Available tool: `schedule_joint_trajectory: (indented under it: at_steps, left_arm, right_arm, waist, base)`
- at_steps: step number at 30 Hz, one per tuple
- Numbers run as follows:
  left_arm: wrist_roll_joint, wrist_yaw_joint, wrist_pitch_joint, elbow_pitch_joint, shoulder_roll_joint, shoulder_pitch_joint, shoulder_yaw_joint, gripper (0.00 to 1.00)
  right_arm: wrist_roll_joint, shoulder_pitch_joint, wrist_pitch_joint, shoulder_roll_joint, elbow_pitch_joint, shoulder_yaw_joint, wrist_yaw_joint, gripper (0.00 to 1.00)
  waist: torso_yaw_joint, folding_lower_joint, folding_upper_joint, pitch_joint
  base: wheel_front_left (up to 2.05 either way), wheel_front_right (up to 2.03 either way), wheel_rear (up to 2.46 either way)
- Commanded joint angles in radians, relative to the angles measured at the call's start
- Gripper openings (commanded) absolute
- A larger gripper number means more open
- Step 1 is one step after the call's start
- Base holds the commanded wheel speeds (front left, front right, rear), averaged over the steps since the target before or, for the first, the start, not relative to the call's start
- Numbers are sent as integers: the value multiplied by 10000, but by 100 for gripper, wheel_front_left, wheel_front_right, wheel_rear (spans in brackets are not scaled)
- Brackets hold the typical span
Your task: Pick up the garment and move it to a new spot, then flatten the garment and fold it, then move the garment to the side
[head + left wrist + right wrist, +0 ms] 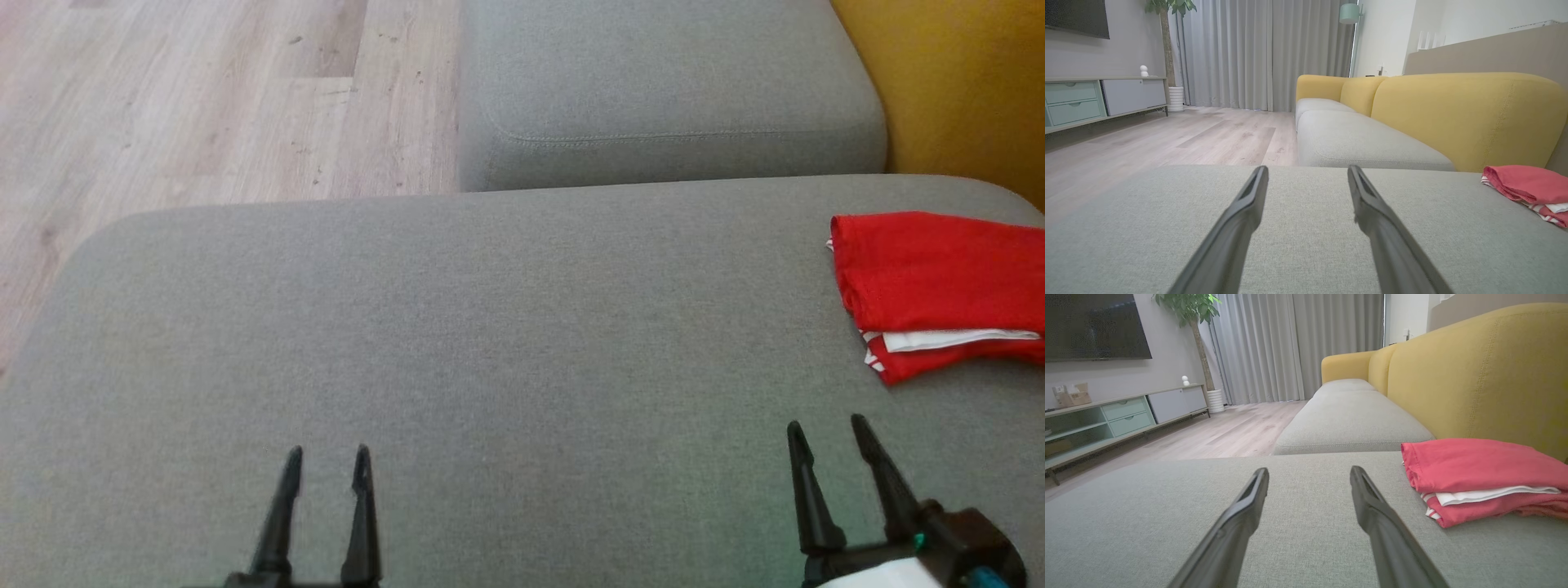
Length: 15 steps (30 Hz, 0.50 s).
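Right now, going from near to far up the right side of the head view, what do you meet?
right gripper, open → folded red garment lying on the grey cushion → yellow sofa back

Flooring: pale wood-effect planks [204, 98] run up to the far curtains. Seating: a long sofa with grey woven-fabric seat cushions [457, 343] and mustard-yellow upholstered backrests [1474, 375]. Far end: grey floor-length curtains [1241, 53], drawn closed. Wall opposite the sofa: grey, with a dark flat wall-mounted screen [1090, 326] above a low media cabinet with mint-green drawers [1122, 414]. A tall potted tree in a white ribbed pot [1166, 45] stands beside the cabinet. A pale-green lamp shade [1349, 13] sits near the curtain top.
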Motion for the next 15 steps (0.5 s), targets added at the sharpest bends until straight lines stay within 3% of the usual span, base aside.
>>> schedule_joint_trajectory:
  at_steps: [1, 5, 15]
  left_arm:
    - [17, -2, 0, -2, 0, 3, -1, 0]
    - [-9, 1, 6, 657, -11, 110, -24, 0]
    - [-1264, -144, 214, 719, 67, -127, 147, 0]
  right_arm:
    - [4, 0, 0, 4, -1, -7, 0, 0]
    - [38, 85, 20, 4, 665, 28, 0, 0]
    - [1296, -170, 236, -53, 723, -29, 3, 0]
  waist:
    - [-1, 0, -1, 0]
    - [-3, 1, -1, 0]
    - [-49, 1, -1, 66]
  base:
    - [0, 0, 0]
    - [0, 0, 0]
    - [0, 0, 0]
